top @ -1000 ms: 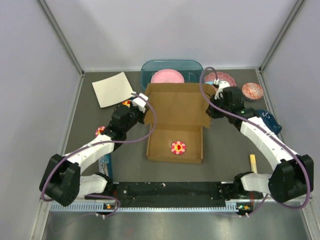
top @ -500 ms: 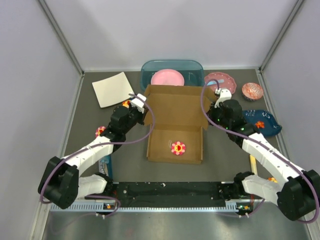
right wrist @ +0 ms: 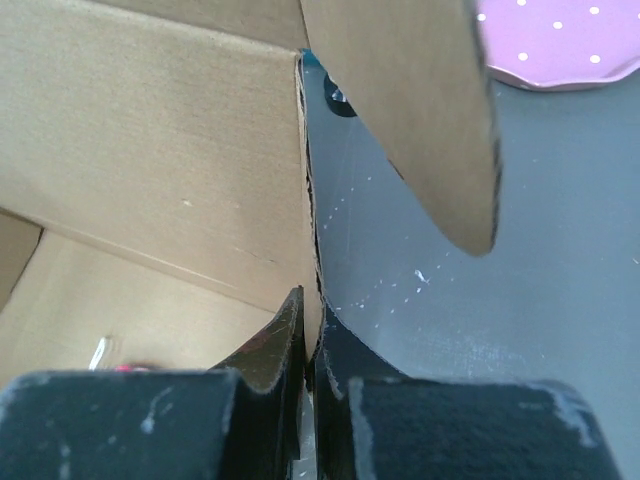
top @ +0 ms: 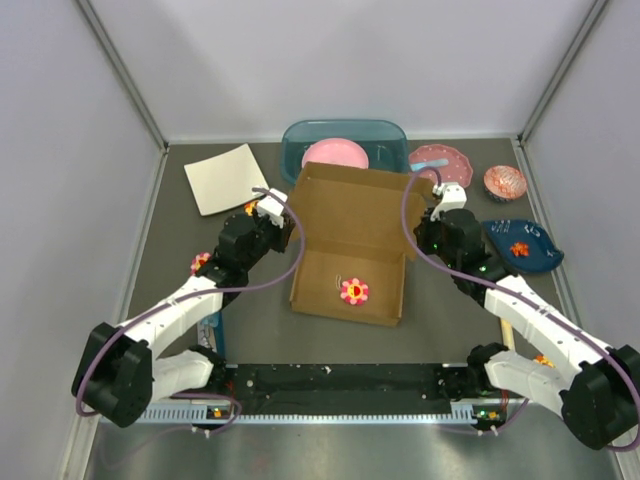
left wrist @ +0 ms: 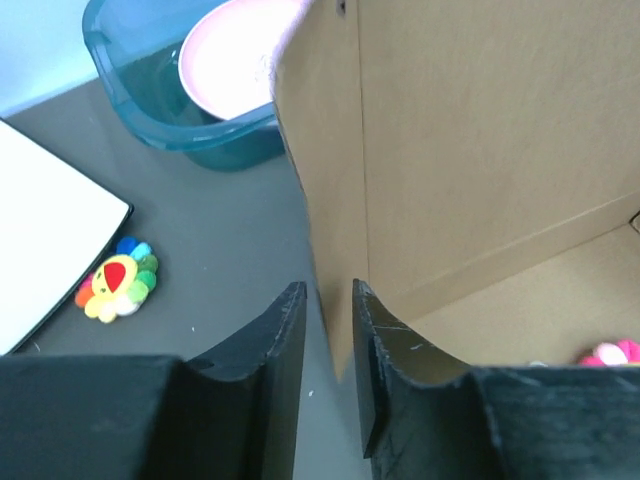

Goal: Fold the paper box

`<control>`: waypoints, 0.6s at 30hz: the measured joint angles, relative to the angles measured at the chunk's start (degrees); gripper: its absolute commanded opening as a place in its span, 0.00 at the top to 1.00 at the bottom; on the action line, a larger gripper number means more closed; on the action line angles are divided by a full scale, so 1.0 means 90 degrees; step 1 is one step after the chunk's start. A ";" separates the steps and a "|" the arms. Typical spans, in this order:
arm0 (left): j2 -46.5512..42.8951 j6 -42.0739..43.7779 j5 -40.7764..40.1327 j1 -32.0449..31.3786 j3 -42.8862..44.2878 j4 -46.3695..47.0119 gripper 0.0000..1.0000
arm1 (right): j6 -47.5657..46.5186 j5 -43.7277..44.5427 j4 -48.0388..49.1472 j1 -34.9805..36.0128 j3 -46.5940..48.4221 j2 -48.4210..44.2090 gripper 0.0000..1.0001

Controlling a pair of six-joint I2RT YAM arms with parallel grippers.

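Note:
The paper box (top: pixel 345 235) is brown corrugated cardboard in the middle of the table, its lid panel raised behind a shallow tray. A red flower toy (top: pixel 353 291) lies in the tray. My left gripper (top: pixel 284 226) is at the box's left side. In the left wrist view its jaws (left wrist: pixel 328 300) stand slightly apart, with the left flap (left wrist: pixel 335 200) of the box between them and a gap beside it. My right gripper (top: pixel 421 236) is at the box's right corner. The right wrist view shows it (right wrist: pixel 310 322) shut on the cardboard edge (right wrist: pixel 306 200).
A teal bin (top: pixel 385 135) holding a pink plate (top: pixel 335 153) stands behind the box. A cream sheet (top: pixel 225 178) lies at back left. At the right are a pink dotted plate (top: pixel 440 160), a red bowl (top: pixel 504 182) and a blue dish (top: pixel 525 245). Small flower toys (left wrist: pixel 118 282) lie by the left arm.
The right gripper came in and shut on the box's right edge. The left gripper opened slightly around the left flap. The lid stands more upright and the box has skewed a little.

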 measured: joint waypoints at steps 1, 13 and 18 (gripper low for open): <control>0.0000 0.0012 -0.0024 0.0012 0.0000 -0.0075 0.62 | 0.0005 0.0039 -0.0010 -0.0002 0.0000 -0.0005 1.00; 0.0046 0.0189 0.0537 0.0491 0.0804 -0.0947 0.54 | 0.0015 0.0158 -0.0083 0.0005 0.0000 -0.0034 1.00; 0.0245 0.0214 0.0860 0.0789 0.1367 -0.1093 0.53 | -0.0100 0.0204 -0.0083 0.0112 0.0017 -0.0010 1.00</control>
